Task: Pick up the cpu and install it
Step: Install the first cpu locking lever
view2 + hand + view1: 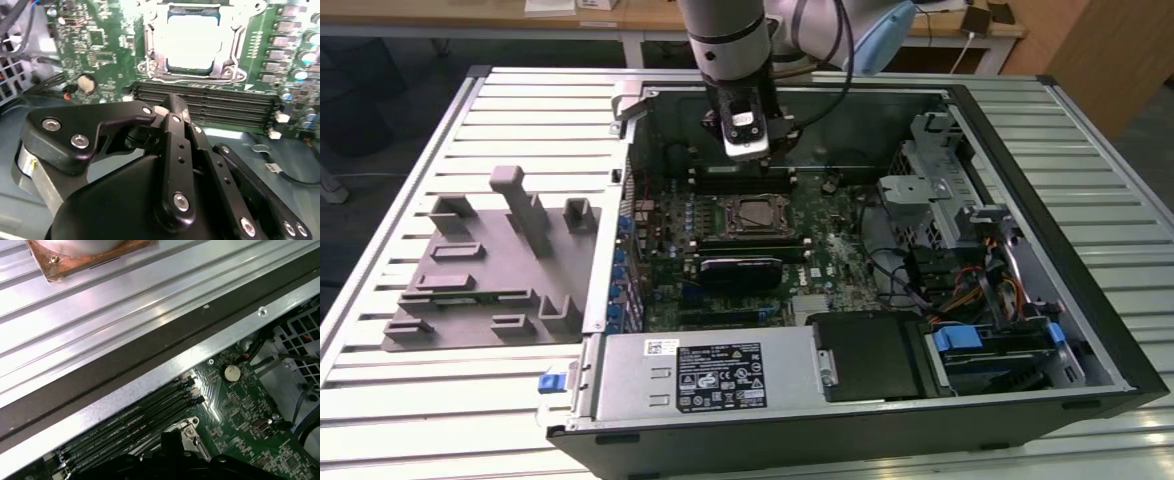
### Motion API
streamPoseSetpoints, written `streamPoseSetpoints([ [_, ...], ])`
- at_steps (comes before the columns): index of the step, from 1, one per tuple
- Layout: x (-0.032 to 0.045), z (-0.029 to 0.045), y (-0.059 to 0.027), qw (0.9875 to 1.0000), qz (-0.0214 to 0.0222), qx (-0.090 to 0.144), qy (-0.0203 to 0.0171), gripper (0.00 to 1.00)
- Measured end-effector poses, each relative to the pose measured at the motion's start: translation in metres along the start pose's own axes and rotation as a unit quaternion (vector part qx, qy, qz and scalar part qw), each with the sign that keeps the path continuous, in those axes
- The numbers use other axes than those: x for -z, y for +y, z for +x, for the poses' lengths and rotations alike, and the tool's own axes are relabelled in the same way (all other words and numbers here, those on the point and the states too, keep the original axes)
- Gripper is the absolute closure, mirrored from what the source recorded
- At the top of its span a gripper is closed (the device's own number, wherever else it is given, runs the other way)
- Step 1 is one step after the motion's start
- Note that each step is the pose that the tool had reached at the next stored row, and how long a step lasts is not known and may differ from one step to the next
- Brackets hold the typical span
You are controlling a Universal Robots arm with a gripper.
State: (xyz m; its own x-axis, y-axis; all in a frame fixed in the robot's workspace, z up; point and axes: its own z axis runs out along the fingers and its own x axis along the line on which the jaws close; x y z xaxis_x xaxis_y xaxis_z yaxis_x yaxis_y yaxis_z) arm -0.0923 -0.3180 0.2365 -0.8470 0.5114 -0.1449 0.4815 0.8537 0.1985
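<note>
Gripper [167, 107] linkage fills your foreground, jaws shut on nothing; cpu [192, 42] appears seated in the socket [150, 55]; judge installation nearly complete.

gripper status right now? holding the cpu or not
Gripper: fingers together, holding nothing visible. The cpu sits in the motherboard socket, apart from the gripper.

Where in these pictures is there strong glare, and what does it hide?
In the second wrist view, glare washes out the cpu top in its socket; in the first wrist view, the ribbed metal table shines bright; the exterior view is evenly lit.
</note>
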Motion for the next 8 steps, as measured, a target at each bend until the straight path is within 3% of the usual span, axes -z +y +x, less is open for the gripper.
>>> streamPoseSetpoints([
  [5, -0.0005, -0.0062, -0.0046, 0.9997, 0.0159, -0.002, 0.0203, 0.89],
  [8, -0.0004, -0.0104, -0.0093, 0.9992, 0.0255, -0.002, 0.0295, 0.89],
])
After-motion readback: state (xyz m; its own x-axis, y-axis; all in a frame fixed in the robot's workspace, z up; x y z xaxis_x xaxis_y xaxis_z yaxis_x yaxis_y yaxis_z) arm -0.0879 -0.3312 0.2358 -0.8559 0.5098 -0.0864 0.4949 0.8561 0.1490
